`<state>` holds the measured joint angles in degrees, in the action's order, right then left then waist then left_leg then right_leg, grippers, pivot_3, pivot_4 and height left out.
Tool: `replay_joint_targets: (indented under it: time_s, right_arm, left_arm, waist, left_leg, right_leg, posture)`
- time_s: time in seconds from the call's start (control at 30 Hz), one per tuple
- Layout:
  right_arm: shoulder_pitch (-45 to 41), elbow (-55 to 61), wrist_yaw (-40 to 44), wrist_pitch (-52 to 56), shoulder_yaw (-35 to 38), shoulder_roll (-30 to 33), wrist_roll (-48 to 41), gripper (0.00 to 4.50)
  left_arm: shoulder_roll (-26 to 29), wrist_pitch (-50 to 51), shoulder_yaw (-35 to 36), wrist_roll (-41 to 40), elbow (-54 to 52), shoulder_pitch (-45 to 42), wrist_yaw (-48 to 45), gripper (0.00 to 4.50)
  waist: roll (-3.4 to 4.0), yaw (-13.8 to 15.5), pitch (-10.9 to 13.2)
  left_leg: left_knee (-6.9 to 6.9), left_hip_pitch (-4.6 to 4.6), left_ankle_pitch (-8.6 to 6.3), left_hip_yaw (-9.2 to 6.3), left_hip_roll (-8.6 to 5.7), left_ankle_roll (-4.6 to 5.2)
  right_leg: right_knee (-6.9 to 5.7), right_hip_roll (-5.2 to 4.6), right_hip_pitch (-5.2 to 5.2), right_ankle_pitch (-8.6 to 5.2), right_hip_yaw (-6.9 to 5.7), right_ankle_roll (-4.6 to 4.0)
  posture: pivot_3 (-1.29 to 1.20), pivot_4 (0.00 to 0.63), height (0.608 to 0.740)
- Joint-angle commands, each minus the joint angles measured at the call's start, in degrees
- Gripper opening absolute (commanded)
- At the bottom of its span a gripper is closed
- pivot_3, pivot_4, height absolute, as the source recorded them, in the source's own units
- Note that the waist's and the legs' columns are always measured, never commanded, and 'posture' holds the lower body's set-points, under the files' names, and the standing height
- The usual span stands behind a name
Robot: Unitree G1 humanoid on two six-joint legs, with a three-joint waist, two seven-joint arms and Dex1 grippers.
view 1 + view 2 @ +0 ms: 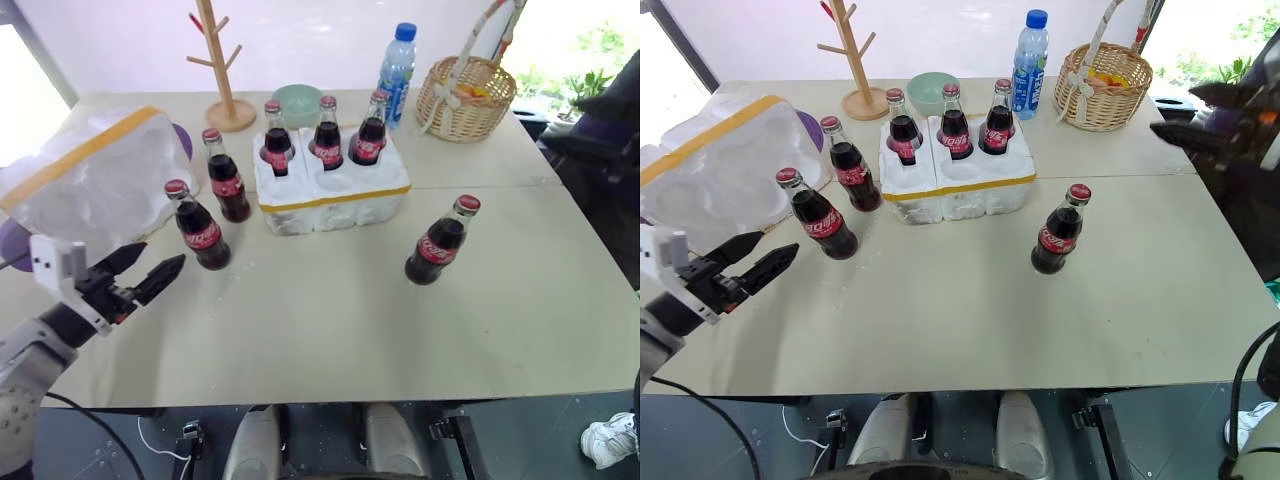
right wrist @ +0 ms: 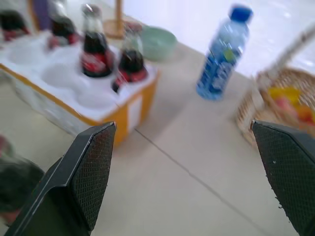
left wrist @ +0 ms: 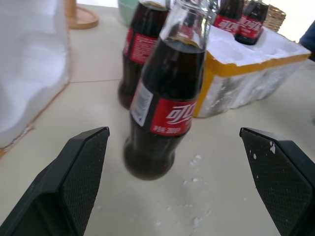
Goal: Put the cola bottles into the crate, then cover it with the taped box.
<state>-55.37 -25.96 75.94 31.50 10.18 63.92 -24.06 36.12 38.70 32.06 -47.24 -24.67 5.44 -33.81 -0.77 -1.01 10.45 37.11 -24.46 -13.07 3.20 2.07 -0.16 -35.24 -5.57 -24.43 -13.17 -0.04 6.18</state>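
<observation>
1 cola bottle (image 1: pixel 201 232) stands just ahead of left gripper (image 1: pixel 158 270), fingers apart.

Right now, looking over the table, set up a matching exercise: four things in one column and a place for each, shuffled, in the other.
Things:
1. water bottle
2. taped box
3. crate
4. lone cola bottle

Places:
A. far left of the table
B. beside the wicker basket
C. alone, right of the crate
D. mid-table, holding three bottles

Pairs: 1-B, 2-A, 3-D, 4-C

Three cola bottles (image 1: pixel 326 133) stand in the crate (image 1: pixel 333 196); two stand to its left beside the taped box (image 1: pixel 90 180), one to its right
</observation>
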Motion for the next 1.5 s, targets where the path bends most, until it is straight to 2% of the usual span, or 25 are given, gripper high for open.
replay_joint_targets:
  time_s: [0.03,0.17,0.27,0.5,0.73,0.77,0.8,0.87,1.03,1.17,1.23,1.37,1.5]
  right_arm:
    - [-4.7,5.7,5.4,6.0,-2.3,1.1,-3.5,4.50]
    - [-5.9,14.7,10.0,13.3,-4.3,1.6,-8.4,4.50]
    - [-4.0,23.4,11.7,18.3,-3.0,1.7,-14.1,4.50]
    - [0.8,34.2,8.0,25.3,1.3,0.6,-23.3,4.50]
    - [3.2,36.6,1.9,25.9,2.3,-1.2,-25.6,4.50]
    - [3.3,36.5,1.3,25.9,2.3,-1.3,-25.8,4.50]
    - [3.5,36.5,0.8,25.8,2.2,-1.4,-26.0,4.50]
    - [4.0,36.5,-0.2,25.3,2.4,-1.6,-26.0,4.50]
    - [6.0,36.7,-3.1,25.9,2.5,-1.4,-26.0,4.50]
    - [7.8,38.7,-5.5,24.1,3.5,-1.5,-25.5,4.50]
    - [8.7,39.3,-6.4,23.9,4.1,-1.7,-25.8,4.50]
    - [9.7,40.3,-8.3,24.5,5.2,-2.0,-27.3,4.50]
    - [9.7,40.1,-11.1,24.9,5.8,-2.8,-28.2,4.50]
  left_arm:
    - [1.2,-2.8,-2.1,2.4,1.6,-3.2,-0.6,4.44]
    - [1.5,-5.9,-5.8,6.0,6.0,-7.6,-2.1,4.44]
    - [0.2,-8.6,-10.3,9.3,9.2,-12.5,-2.1,4.44]
    - [-2.2,-13.8,-16.4,15.8,14.2,-16.5,-2.5,4.44]
    - [-2.5,-17.5,-17.6,19.1,18.3,-18.5,-3.7,4.44]
    - [-2.5,-17.7,-17.4,19.1,18.6,-18.7,-3.8,3.92]
    - [-2.5,-17.8,-17.3,19.0,18.7,-18.9,-4.1,3.62]
    - [-2.3,-17.6,-17.2,18.8,18.5,-19.1,-4.4,2.71]
    - [1.2,-7.3,-16.4,9.9,10.6,-17.8,-9.2,2.67]
    - [4.0,4.3,-15.3,-4.2,2.8,-21.4,-11.8,2.67]
    - [2.5,6.4,-16.1,-7.6,2.7,-26.5,-10.1,2.67]
    - [-6.1,8.1,-19.5,-9.8,9.8,-42.0,-4.5,2.67]
    - [-15.6,-1.3,-24.9,2.0,25.3,-55.5,-0.6,2.67]
  waist:
    - [-0.01,0.0,0.0]
    - [-0.01,0.3,0.0]
    - [0.00,0.5,0.0]
    - [-0.06,0.3,0.0]
    - [-0.06,0.3,0.0]
    - [-0.06,0.3,0.0]
    - [-0.06,0.4,0.0]
    - [-0.06,0.4,0.0]
    - [-0.08,0.4,0.0]
    - [-0.22,0.4,0.1]
    - [-0.25,0.7,0.1]
    - [-0.25,1.5,0.1]
    - [-0.26,1.8,0.1]
  left_leg:
    - [0.00,0.00,0.00,0.00,0.00,0.00]
    - [0.02,-0.04,0.00,0.03,-0.02,-0.01]
    - [0.02,-0.07,0.00,0.01,-0.02,-0.01]
    - [0.04,-0.08,-0.01,0.04,-0.02,-0.01]
    - [0.08,-0.08,0.00,0.05,-0.02,-0.01]
    - [0.08,-0.08,0.00,0.05,-0.02,-0.01]
    - [0.08,-0.08,0.00,0.04,-0.02,0.00]
    - [0.07,-0.08,0.00,0.04,-0.02,0.00]
    - [0.07,-0.11,0.00,0.04,-0.02,0.00]
    - [0.11,-0.27,0.00,-0.06,-0.02,0.00]
    - [0.17,-0.33,0.00,-0.09,-0.04,0.00]
    - [0.47,-0.43,0.02,-0.21,-0.07,0.01]
    - [0.81,-0.52,-0.01,-0.27,-0.13,0.07]
  right_leg:
    - [-0.01,0.00,0.00,0.00,0.00,0.00]
    - [0.03,-0.04,0.01,0.00,0.01,0.00]
    - [0.02,-0.05,-0.01,0.00,0.00,0.01]
    - [0.02,-0.07,0.00,0.02,0.00,0.01]
    - [-0.03,-0.08,-0.01,0.02,0.01,0.01]
    - [-0.03,-0.08,-0.01,0.02,0.00,0.01]
    - [-0.03,-0.08,-0.01,0.02,0.00,0.01]
    - [-0.03,-0.08,-0.01,0.02,0.00,0.01]
    - [-0.02,-0.08,-0.01,0.02,0.00,0.01]
    - [-0.02,-0.09,-0.08,0.02,-0.05,0.02]
    - [-0.03,-0.09,-0.10,0.02,-0.06,0.02]
    - [-0.11,-0.02,-0.04,0.05,-0.13,0.07]
    - [-0.17,-0.01,0.07,0.20,-0.13,0.34]
  posture:
    - [0.00,0.150,0.740]
    - [0.00,0.150,0.740]
    - [0.00,0.150,0.740]
    - [0.00,0.150,0.740]
    - [0.00,0.150,0.740]
    - [0.00,0.150,0.740]
    - [0.00,0.150,0.740]
    - [0.00,0.150,0.740]
    - [0.00,0.150,0.740]
    - [0.00,0.150,0.740]
    - [0.00,0.150,0.740]
    - [0.00,0.150,0.740]
    - [0.00,0.150,0.740]
